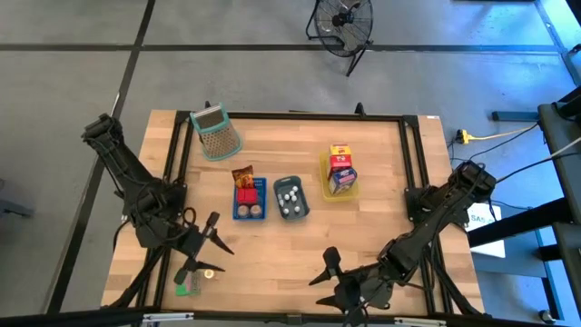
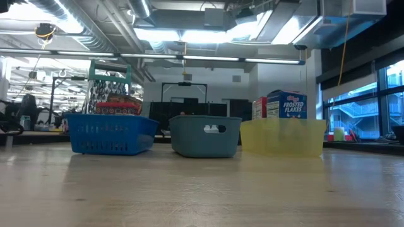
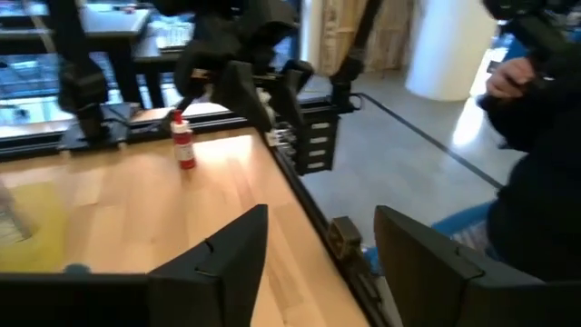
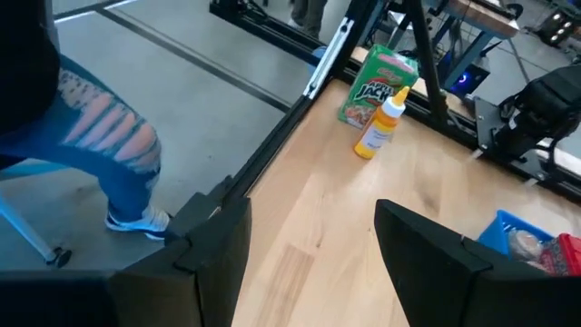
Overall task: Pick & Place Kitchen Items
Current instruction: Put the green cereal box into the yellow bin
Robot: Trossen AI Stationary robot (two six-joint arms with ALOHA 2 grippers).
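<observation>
The left pincer [image 1: 208,246] hovers with its fingers apart and empty near the front left of the counter [image 1: 381,200], close to a green carton [image 1: 189,289] and a little yellow bottle [image 1: 211,272]. The right pincer [image 1: 324,269] (also apart, holding nothing) waits at the front. Farther back sit the blue tray [image 1: 248,210], grey-blue tray [image 1: 290,198] and yellow tray [image 1: 338,190], the last holding cartons.

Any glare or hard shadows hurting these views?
High view: even light on the wooden table, only soft shadows. Low view: ceiling strip lights blow out, leaving the blue mesh tray, grey-blue plastic tray and translucent yellow tray backlit, with a faint sheen on the tabletop.
</observation>
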